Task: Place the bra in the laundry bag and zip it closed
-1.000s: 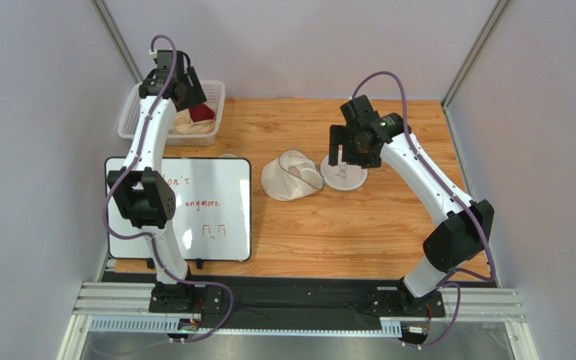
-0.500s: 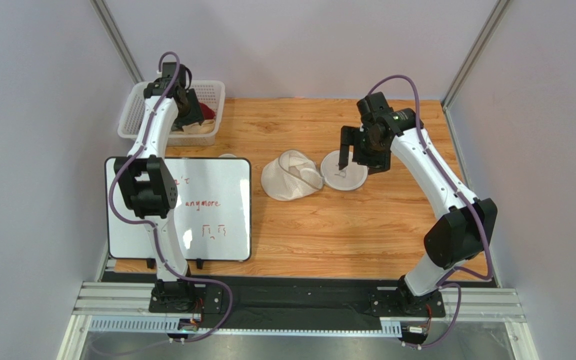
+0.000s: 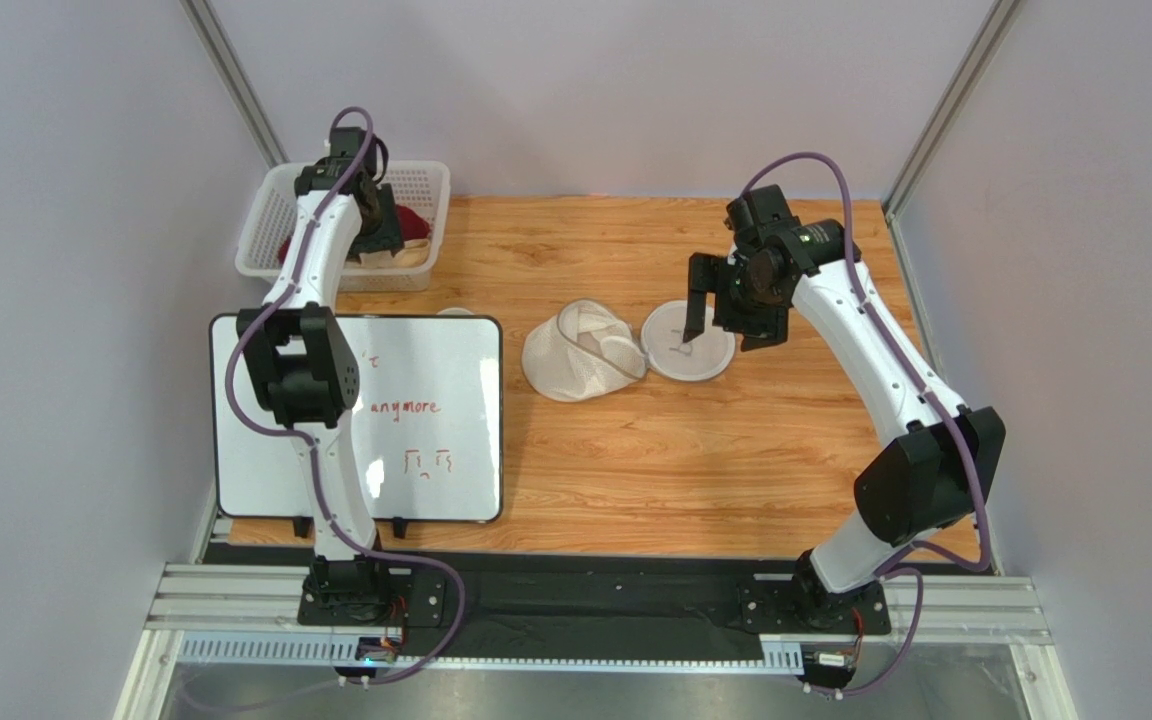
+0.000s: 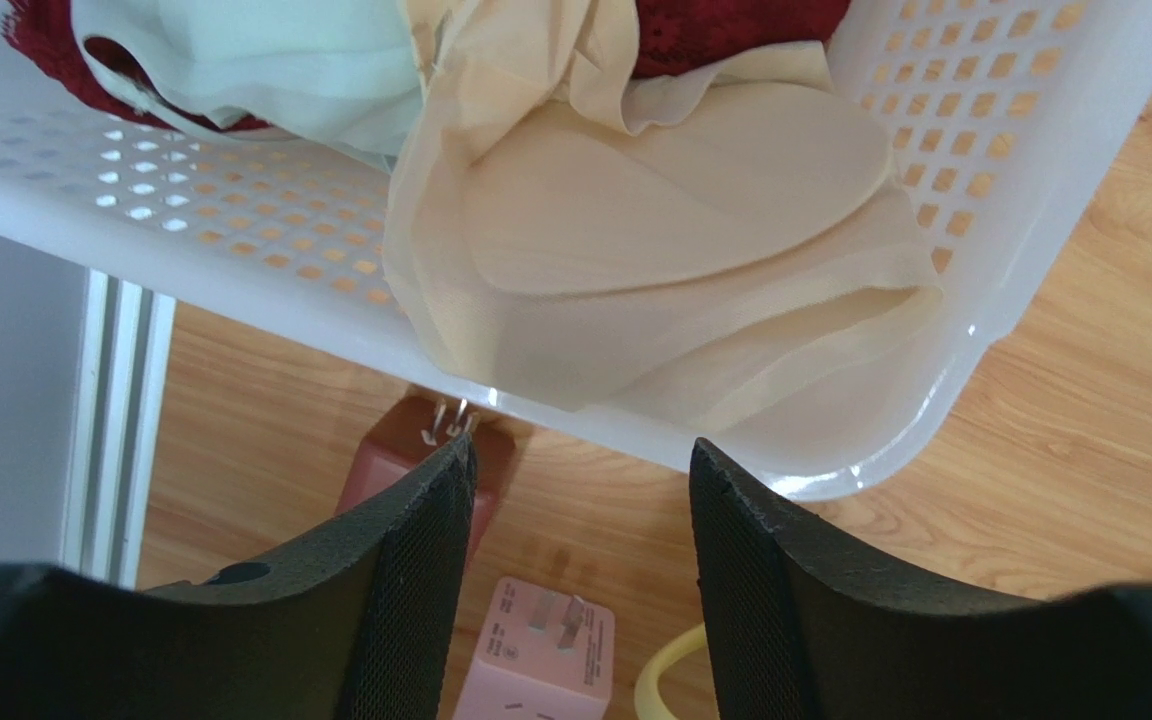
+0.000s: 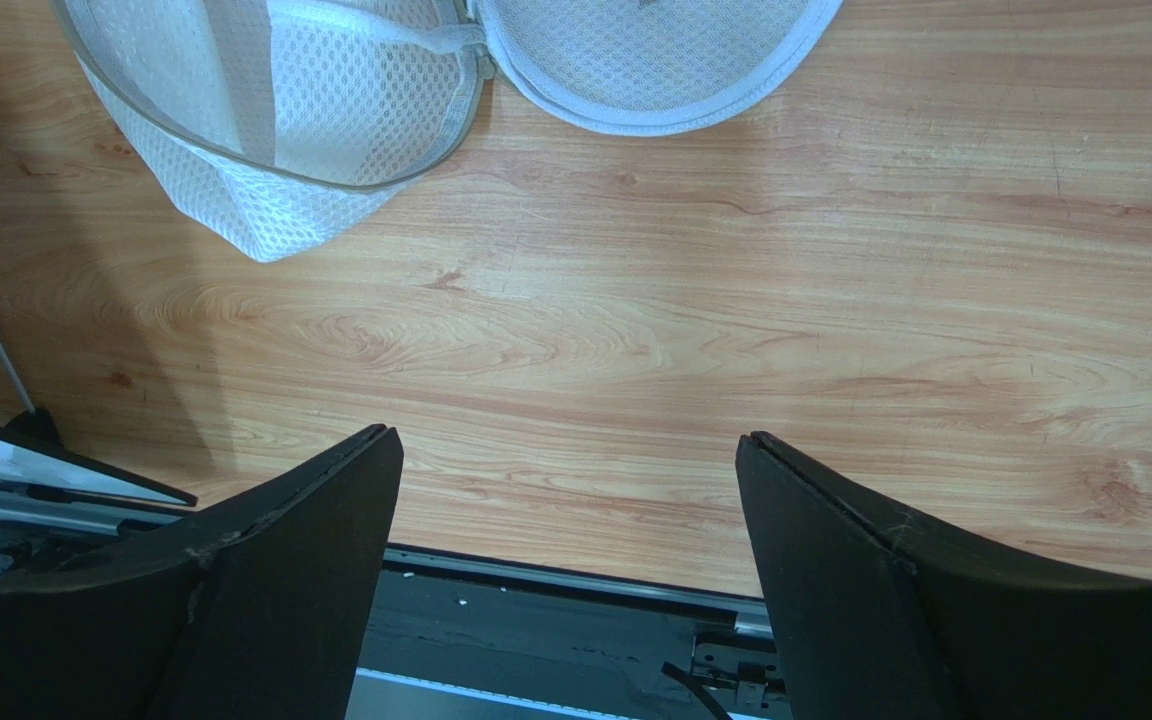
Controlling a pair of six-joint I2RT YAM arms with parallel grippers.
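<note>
The pale beige bra (image 4: 672, 210) lies folded in the near right corner of the white lattice basket (image 4: 207, 195), beside a white garment (image 4: 282, 60) and a dark red one (image 4: 717, 30). My left gripper (image 4: 579, 458) hangs open just outside the basket's rim, its fingers apart with nothing between them. In the top view the left gripper (image 3: 372, 225) is over the basket (image 3: 264, 240). The off-white mesh laundry bag (image 3: 582, 353) lies unzipped mid-table, its flat half (image 3: 687, 348) spread to the right. My right gripper (image 3: 702, 308) hovers open over that half, holding nothing. The bag (image 5: 312, 105) fills the right wrist view's top edge, beyond the right gripper (image 5: 567, 438).
A whiteboard (image 3: 387, 420) with writing covers the table's left front. A pink plug adapter (image 4: 545, 660), a reddish plug (image 4: 417, 450) and a yellow ring (image 4: 665, 675) lie on the wood beside the basket. Grey walls close in on both sides.
The left arm has lowered over the basket, its jaws narrowing a little. The right arm has drifted slightly right.
</note>
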